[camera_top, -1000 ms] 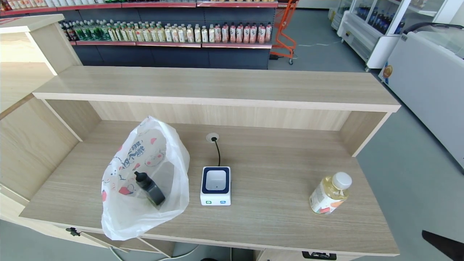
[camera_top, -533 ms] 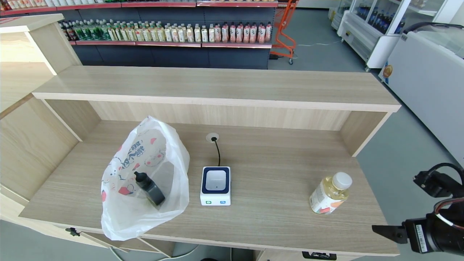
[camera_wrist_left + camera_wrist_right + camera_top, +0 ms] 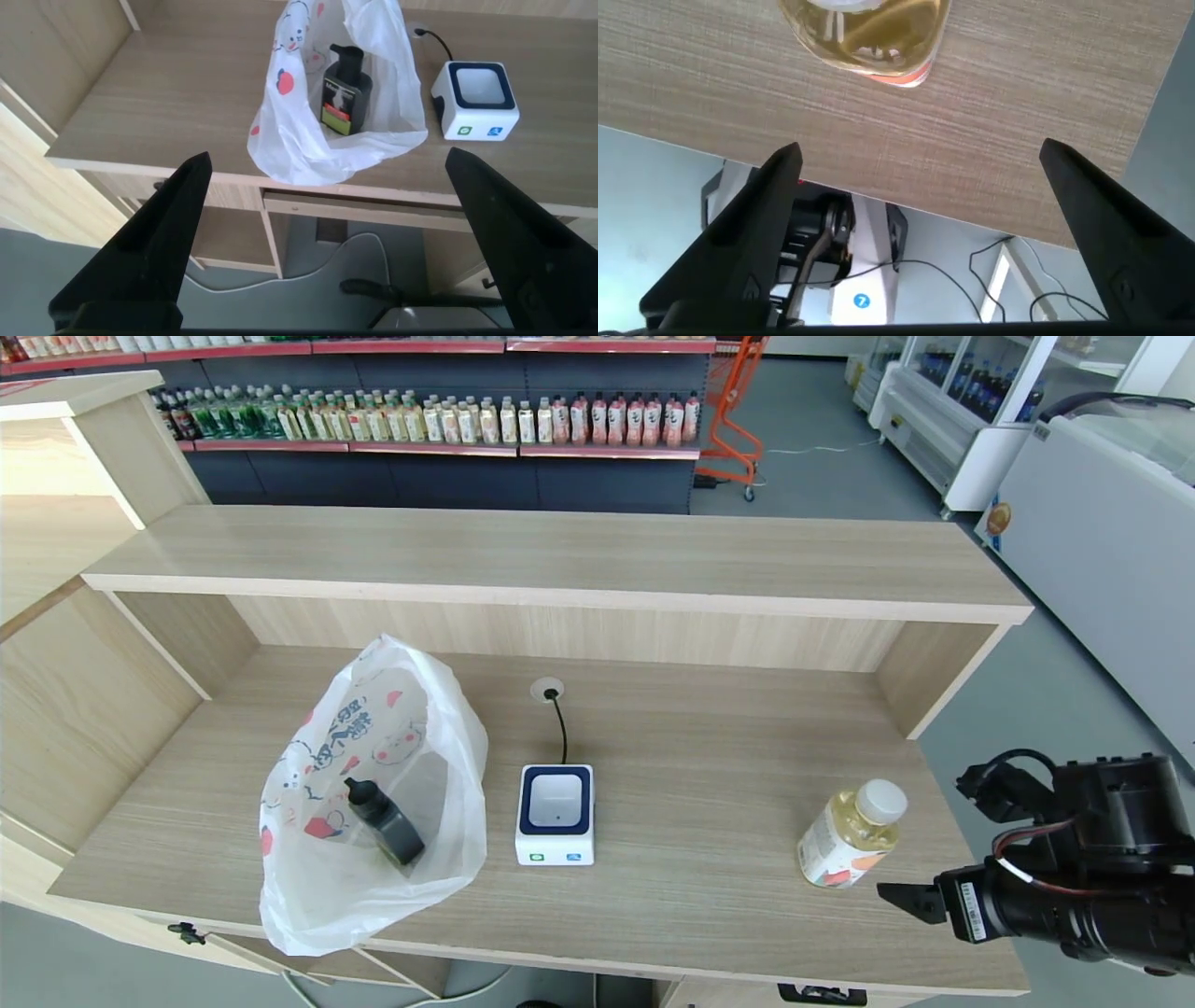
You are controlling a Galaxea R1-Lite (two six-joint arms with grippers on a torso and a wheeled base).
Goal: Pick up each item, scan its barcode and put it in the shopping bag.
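L side first: L gripper [image 3: 329,161] hangs off the near edge of the counter [image 3: 709,784], fingers spread wide, nothing in them, facing the shopping bag [image 3: 373,793]. The bag sits on the counter's left part, mouth open, with a dark pump bottle [image 3: 385,821] already lying inside, so I take that item as done. Just right of the bag, not touching it that I can see, is the barcode scanner [image 3: 555,814], window up, cable [image 3: 561,728] running to a grommet at the back. Well right of the scanner stands the tea bottle [image 3: 850,835]: white cap, pale yellow liquid, label round the body, on the counter's right part near the front edge, nothing gripping it. R gripper [image 3: 922,154] is at the counter's near-right corner, close to the bottle but apart from it, jaws wide and empty. In the R wrist cam the bottle's shoulder sits ahead of the gap between the two fingers, left of centre. My read: the step in hand is the approach for pick no. 2, the tea bottle. Next move calls for pushing R fwd so the fingers straddle the body, then closing on the label zone. I can't see where the barcode is, so orientation for the scan is TBD. Risk, as I judge it: a finger nudging the bottle over.
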